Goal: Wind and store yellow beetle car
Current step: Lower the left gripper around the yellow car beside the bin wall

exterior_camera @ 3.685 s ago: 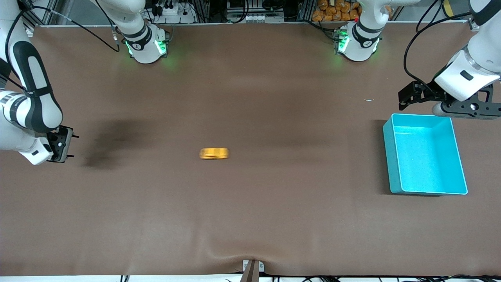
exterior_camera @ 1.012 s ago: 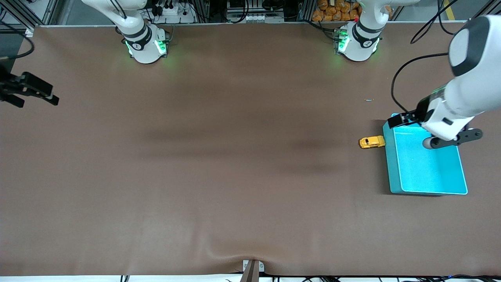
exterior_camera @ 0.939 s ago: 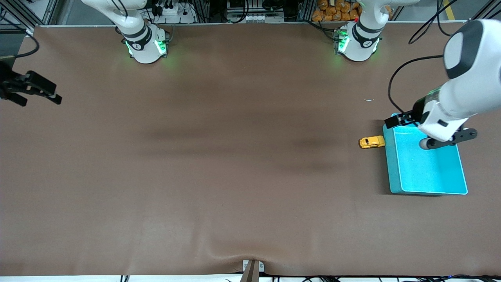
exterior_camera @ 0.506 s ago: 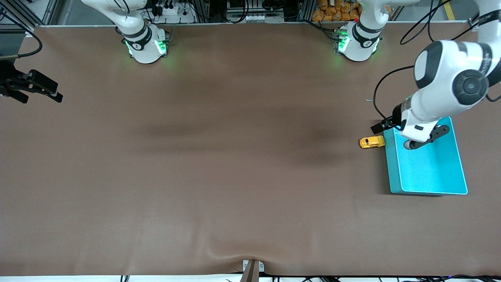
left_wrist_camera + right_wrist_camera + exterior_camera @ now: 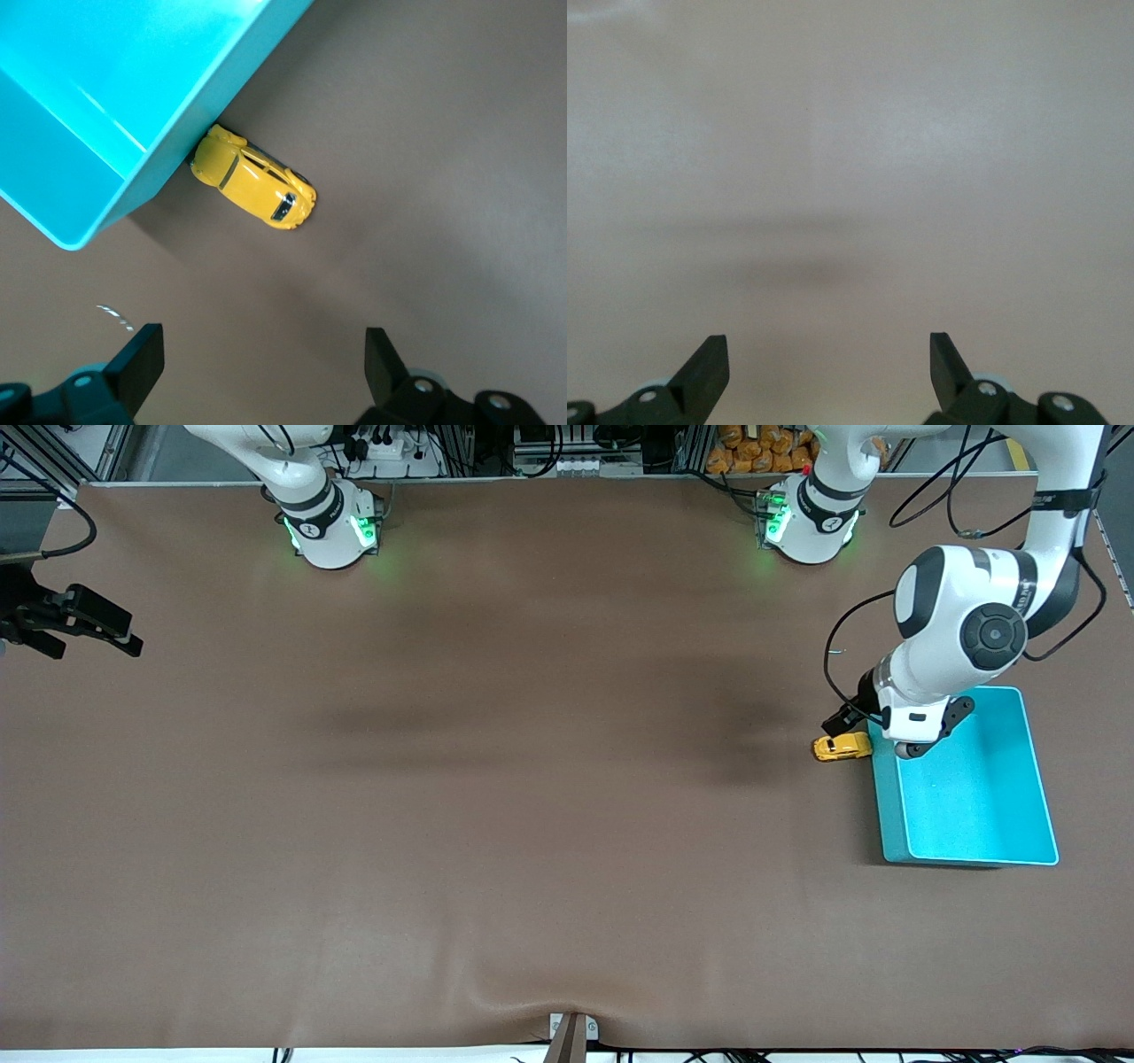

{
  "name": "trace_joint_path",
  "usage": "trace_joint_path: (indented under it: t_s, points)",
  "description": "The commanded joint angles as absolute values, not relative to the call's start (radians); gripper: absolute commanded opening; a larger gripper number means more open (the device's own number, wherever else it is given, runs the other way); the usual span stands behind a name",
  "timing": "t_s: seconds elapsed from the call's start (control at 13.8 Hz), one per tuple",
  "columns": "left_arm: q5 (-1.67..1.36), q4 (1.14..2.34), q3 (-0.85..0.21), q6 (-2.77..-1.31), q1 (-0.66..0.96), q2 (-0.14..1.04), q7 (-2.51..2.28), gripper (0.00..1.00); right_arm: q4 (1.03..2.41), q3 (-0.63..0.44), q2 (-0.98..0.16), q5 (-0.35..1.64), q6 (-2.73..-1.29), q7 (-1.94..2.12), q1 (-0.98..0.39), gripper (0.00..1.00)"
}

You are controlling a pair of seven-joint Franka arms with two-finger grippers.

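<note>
Car: yellow beetle car (image 5: 842,747) has rolled across the table; now stopped, touching the turquoise bin (image 5: 974,806) outer wall.
My left gripper (image 5: 849,722): swung from bin to over car, spread wide, empty.
My right gripper (image 5: 102,631): waiting, open, at its table end.
Meaning: winding done; pick-up and storing remain.

Even, diffuse overhead light on the brown table (image 5: 532,824); front view sharp throughout, no glare. Soft, smeared shadow bands cross the table's middle, darkest beside the yellow beetle car (image 5: 842,747). Green lamps on both arm bases tint the mat near its top edge. Left wrist view crisp: car (image 5: 254,179) casts a short dark shadow against the turquoise bin (image 5: 106,124). Right wrist view pale, washed out, one faint shadow.
</note>
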State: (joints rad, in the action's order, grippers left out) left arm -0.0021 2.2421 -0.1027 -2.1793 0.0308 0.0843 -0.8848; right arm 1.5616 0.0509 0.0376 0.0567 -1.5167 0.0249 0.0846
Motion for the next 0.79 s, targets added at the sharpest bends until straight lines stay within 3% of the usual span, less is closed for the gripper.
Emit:
trace_joint_path:
  t_s: [0.0, 0.72]
  points:
    - [-0.023, 2.264, -0.107, -2.261, 0.018, 0.109, -1.030, 1.00, 1.554, 0.055, 0.043, 0.046, -1.479, 0.041, 0.091, 1.00]
    - [-0.023, 2.313, -0.109, -2.514, -0.097, 0.241, -1.147, 1.00, 1.559, 0.055, 0.043, 0.057, -1.463, 0.112, 0.098, 1.00]
